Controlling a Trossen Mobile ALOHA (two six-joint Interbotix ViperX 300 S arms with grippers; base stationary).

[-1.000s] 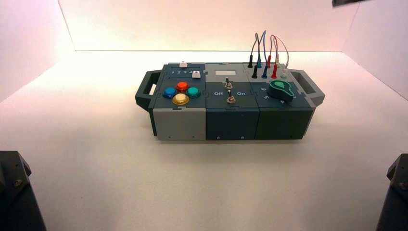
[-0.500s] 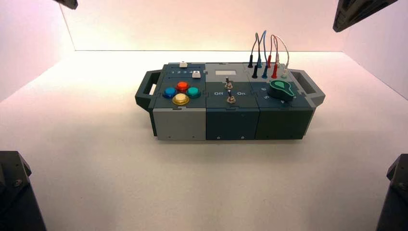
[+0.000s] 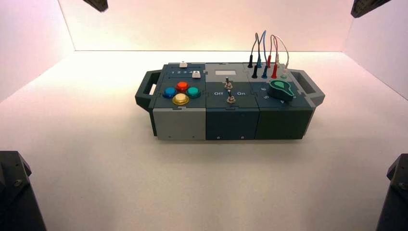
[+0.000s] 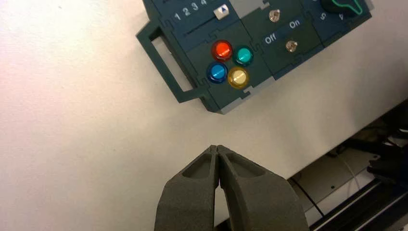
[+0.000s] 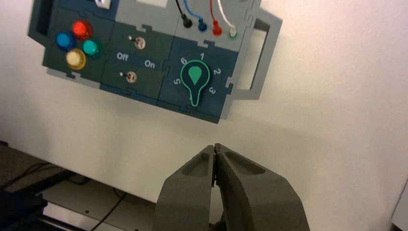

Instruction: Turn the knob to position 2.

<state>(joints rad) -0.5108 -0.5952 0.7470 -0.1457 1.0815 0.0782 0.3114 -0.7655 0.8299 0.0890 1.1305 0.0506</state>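
Note:
The green knob point(image 3: 281, 89) sits on the right end of the dark box point(image 3: 231, 115). In the right wrist view the knob point(image 5: 195, 78) has its teardrop tip between the marks 3 and 5, on the side away from the 1. My right gripper point(image 5: 215, 147) is shut and empty, high above the table and well short of the box's front. My left gripper point(image 4: 217, 148) is shut and empty, likewise high and off the box's left front. In the high view only dark bits of the left arm point(image 3: 96, 5) and right arm point(image 3: 368, 6) show at the top edge.
The box bears blue, red, teal and yellow push-buttons point(image 3: 181, 93), two toggle switches point(image 3: 230, 91) marked Off and On, two sliders point(image 3: 189, 70), plugged wires point(image 3: 267, 57) and a handle at each end point(image 3: 146, 90). The arm bases stand at the left point(image 3: 14, 192) and right point(image 3: 395, 192) bottom corners.
In the high view the left arm's dark part has moved right along the top edge. The right arm's part has drawn back toward the top right corner. The box and knob are unchanged.

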